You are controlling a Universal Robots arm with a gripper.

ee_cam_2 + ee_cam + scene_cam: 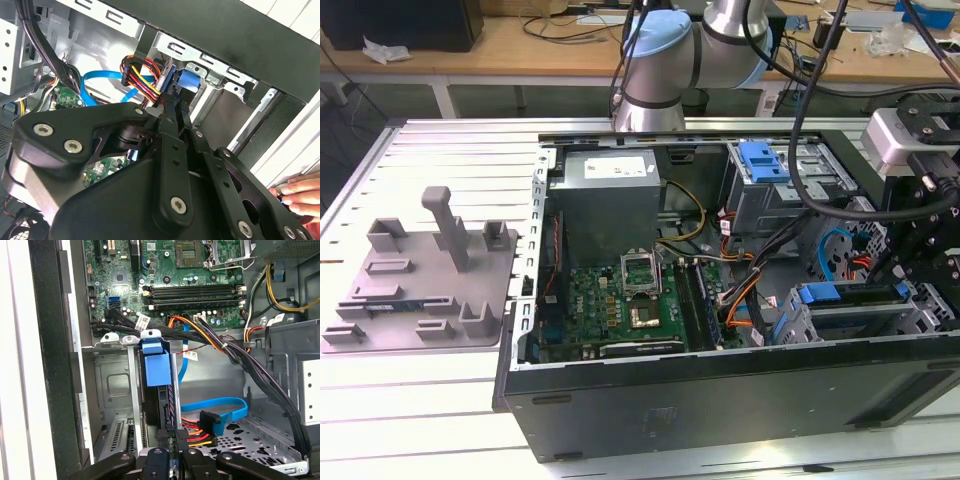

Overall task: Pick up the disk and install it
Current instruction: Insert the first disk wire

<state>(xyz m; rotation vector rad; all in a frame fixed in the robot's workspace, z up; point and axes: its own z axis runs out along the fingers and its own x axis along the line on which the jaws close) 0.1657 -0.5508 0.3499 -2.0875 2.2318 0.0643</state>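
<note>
Gripping: claw [169, 452] pinched narrow on the disk's [161, 390] near edge.
Disk: on edge, blue-framed, partway down a slot of the drive cage [117, 390]; long axis runs straight away from the claw.
Beyond: cables [210, 340], then motherboard [165, 270].
Edge: a person's fingers [300, 192] by the case [720, 395].

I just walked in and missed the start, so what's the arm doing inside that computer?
The arm's hand is down in the drive cage at the exterior view's right end of the open computer case. It sits at the disk, which stands on edge in its slot with its blue carrier showing. A person's fingers rest at the case's edge.
</note>
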